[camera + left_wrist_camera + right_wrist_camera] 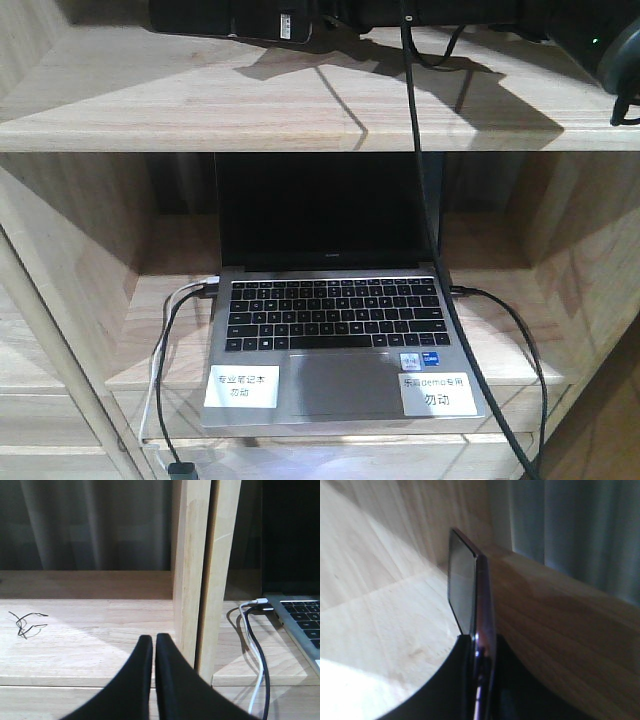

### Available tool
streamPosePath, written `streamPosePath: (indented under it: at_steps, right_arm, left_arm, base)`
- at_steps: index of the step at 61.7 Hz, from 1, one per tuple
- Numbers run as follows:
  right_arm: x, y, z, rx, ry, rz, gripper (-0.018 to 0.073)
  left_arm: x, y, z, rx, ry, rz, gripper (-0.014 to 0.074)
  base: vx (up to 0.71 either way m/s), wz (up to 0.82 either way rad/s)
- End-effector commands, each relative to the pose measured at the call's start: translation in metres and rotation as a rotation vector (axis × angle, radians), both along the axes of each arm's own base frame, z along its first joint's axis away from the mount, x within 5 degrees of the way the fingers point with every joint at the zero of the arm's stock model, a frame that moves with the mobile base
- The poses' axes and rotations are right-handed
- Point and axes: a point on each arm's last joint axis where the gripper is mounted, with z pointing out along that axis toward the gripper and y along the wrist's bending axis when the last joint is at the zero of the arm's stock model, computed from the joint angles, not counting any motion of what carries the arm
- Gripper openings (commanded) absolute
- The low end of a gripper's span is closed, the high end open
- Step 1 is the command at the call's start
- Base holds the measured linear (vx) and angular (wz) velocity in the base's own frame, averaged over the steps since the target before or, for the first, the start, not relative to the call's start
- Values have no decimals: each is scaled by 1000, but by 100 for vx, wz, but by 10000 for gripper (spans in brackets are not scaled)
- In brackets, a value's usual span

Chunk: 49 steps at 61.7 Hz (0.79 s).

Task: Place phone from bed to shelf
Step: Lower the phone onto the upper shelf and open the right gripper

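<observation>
front view: the pale shelf [300, 120] fills the frame; a grey laptop [335, 340] sits in the middle compartment.

left wrist view: the left pincer [154, 645] is closed on nothing, low centre, before an upright divider [192, 570].

right wrist view: the right pincer [482, 655] grips the phone [470, 595] edge-on above a shelf board. thin, stiff, glossy, likely slippery and fragile; hold it by its flat faces.

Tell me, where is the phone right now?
In the right wrist view, the phone stands on edge, pinched in the right gripper, over a pale wooden shelf board.
</observation>
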Motion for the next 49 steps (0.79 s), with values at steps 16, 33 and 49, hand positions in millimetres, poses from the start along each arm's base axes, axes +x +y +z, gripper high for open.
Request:
streamPosePath:
  at_steps: [16, 33, 49]
  right_arm:
    - [-16, -6, 36, 56, -101, -2, 258]
    - [-16, -6, 36, 53, -101, -3, 652]
    - [-20, -8, 42, 45, -123, -10, 687]
  left_arm:
    - [1, 0, 6, -9, -74, 5, 1]
    - [1, 0, 6, -9, -74, 5, 1]
    - [1, 0, 6, -9, -74, 5, 1]
  base:
    - [0, 0]
    - [0, 0]
    - [0, 0]
